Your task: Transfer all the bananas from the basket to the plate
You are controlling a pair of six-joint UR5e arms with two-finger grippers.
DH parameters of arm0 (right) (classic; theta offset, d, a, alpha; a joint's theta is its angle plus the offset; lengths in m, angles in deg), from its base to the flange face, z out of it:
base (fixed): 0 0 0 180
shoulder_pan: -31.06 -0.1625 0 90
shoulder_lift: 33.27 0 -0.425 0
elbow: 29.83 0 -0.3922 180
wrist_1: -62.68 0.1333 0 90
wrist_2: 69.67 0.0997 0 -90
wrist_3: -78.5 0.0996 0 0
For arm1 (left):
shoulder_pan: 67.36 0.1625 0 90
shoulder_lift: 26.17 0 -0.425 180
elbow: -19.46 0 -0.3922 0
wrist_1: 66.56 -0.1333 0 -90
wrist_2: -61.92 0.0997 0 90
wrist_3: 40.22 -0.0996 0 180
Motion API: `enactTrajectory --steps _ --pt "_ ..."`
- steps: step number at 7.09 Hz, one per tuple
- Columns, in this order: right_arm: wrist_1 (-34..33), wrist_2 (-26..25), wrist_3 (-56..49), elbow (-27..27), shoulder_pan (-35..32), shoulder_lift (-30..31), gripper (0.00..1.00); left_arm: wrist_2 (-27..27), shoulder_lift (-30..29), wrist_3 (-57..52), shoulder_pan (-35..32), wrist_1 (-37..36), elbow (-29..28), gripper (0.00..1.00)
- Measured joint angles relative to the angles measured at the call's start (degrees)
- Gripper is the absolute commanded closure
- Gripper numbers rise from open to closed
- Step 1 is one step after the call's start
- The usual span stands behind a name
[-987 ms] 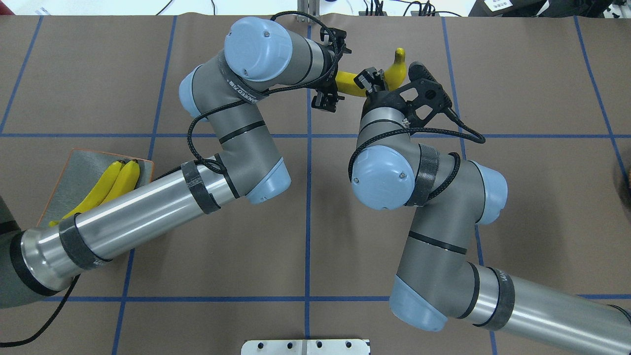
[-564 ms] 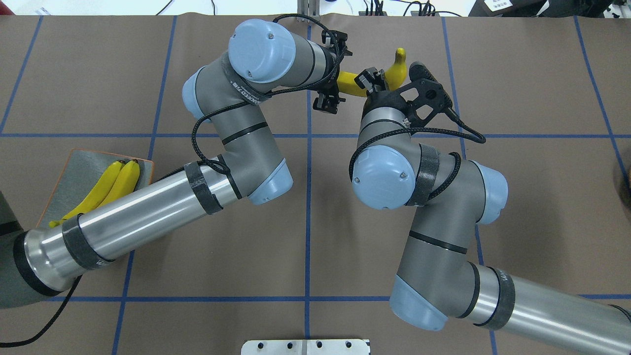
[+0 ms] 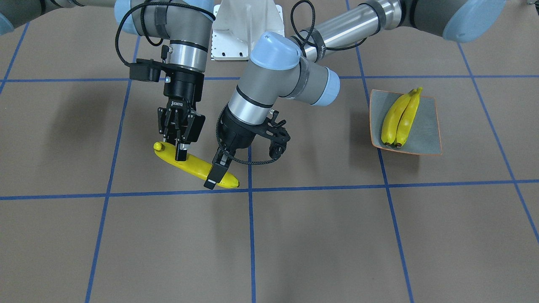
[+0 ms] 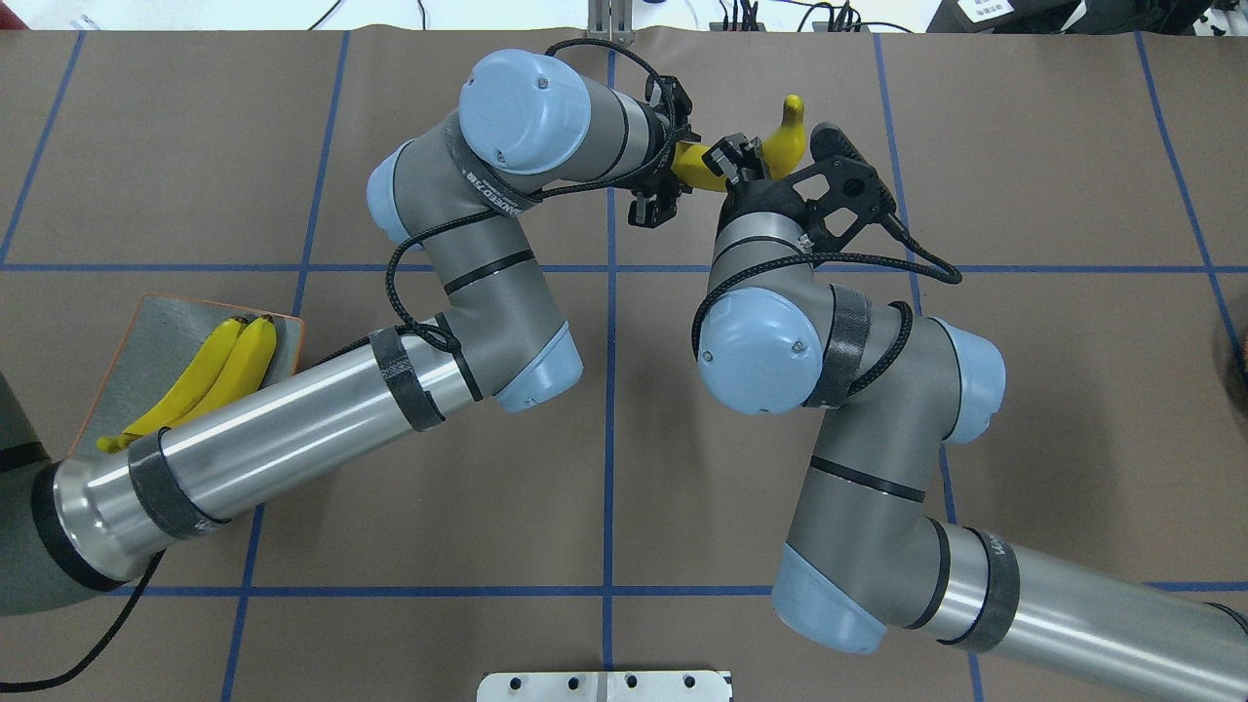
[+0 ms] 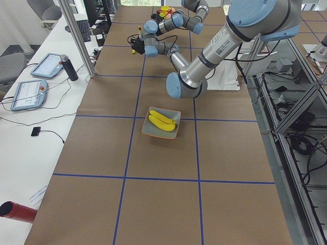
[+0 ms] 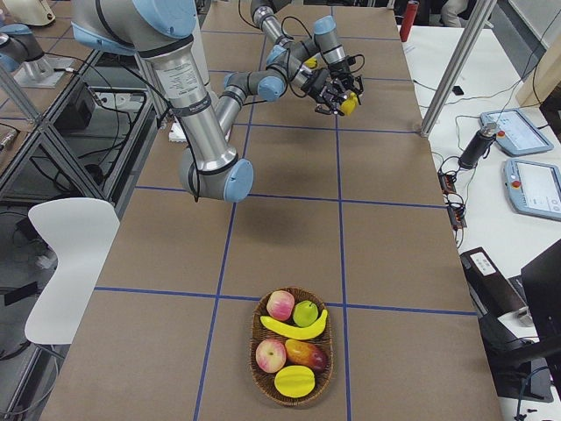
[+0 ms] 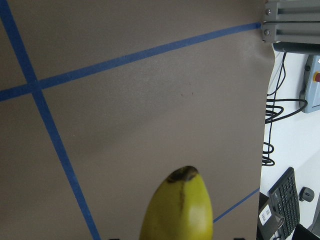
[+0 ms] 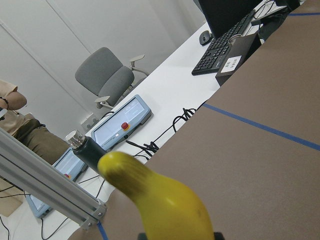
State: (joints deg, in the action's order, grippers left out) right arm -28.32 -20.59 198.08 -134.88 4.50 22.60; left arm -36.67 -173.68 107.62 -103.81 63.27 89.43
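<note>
Now the banana [image 3: 196, 166], up between both grippers, has a second taker — the left gripper [image 3: 219, 172] has slid in and its spread fingers [image 3: 212, 176] straddle the free end, while the right gripper [image 3: 179, 153] stays pinched on the other half. Handover looks near. Its long axis lies about level, running gripper to gripper, dark tip just past the left fingers — the plate [image 3: 425, 126] well beyond.
</note>
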Motion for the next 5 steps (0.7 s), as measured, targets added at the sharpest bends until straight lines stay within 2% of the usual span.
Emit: enactTrajectory --steps 1,5 --pt "0.16 -0.01 0.22 0.00 0.00 0.08 0.01 0.00 0.01 0.10 0.07 -0.01 0.05 1.00" --pt "2.05 -0.01 0.58 -0.32 -0.01 0.18 0.00 -0.10 0.02 -0.05 0.15 0.04 0.13 1.00"
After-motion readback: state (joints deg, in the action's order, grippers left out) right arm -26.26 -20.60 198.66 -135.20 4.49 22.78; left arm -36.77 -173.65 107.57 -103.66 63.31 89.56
